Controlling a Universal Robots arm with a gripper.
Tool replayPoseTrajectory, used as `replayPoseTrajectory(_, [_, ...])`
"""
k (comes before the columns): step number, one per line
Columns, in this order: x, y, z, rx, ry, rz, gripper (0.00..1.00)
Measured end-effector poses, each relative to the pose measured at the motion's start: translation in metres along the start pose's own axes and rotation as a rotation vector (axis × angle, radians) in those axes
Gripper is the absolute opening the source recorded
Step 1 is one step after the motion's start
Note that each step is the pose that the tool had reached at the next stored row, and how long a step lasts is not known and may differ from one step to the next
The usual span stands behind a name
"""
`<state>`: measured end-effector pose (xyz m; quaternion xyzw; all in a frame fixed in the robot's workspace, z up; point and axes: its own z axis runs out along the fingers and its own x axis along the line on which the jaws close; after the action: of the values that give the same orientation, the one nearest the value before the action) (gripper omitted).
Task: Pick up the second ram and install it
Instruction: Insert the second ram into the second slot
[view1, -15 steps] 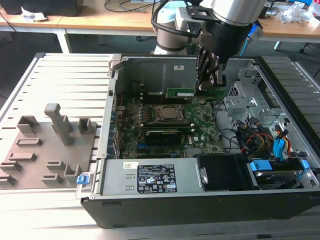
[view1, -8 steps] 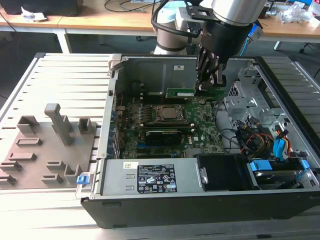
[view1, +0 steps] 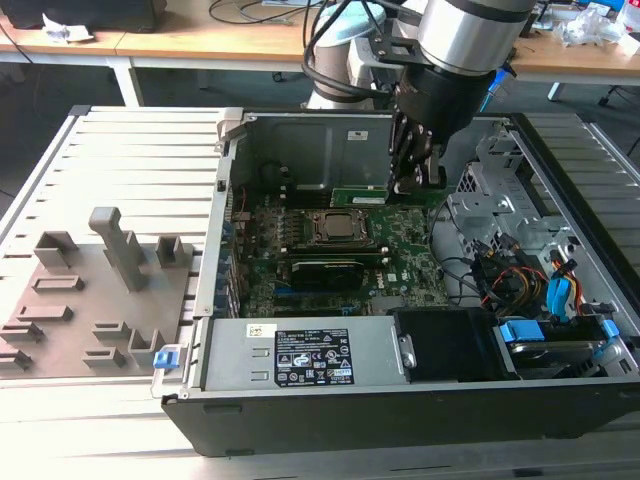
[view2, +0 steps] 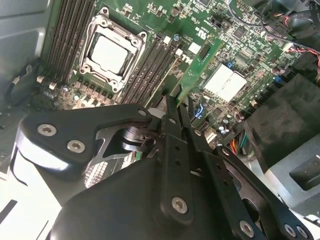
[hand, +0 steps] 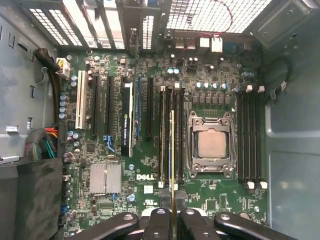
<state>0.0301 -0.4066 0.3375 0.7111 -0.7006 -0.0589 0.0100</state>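
The second ram (view1: 362, 196) is a thin green stick that hangs level inside the open computer case (view1: 230, 180), above the motherboard's far part. My gripper (view1: 415, 178) is shut on it from above. In the second wrist view the second ram (view2: 202, 62) juts out from between the black fingers (view2: 172, 125), over the green board between the dark memory slots (view2: 150, 65) and the silver heatsink. The first wrist view shows the second ram (hand: 172, 150) edge-on as a thin line, running along the slots (hand: 170, 135) next to the CPU socket (hand: 210, 145), with my gripper (hand: 172, 214) around its near end.
A black expansion card (view1: 325, 268) sits in the board in front of the CPU socket (view1: 340, 228). The power supply (view1: 310, 355) lies along the case front, and a drive cage (view1: 500, 190) with cables (view1: 520, 285) is on the exterior view's right. Grey holder blocks (view1: 110, 250) stand on the left plate.
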Motion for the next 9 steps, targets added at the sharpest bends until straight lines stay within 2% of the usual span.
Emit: replayPoseTrajectory(9, [0.0009, -0.0013, 0.0129, 0.0, 0.0, 0.0, 0.14])
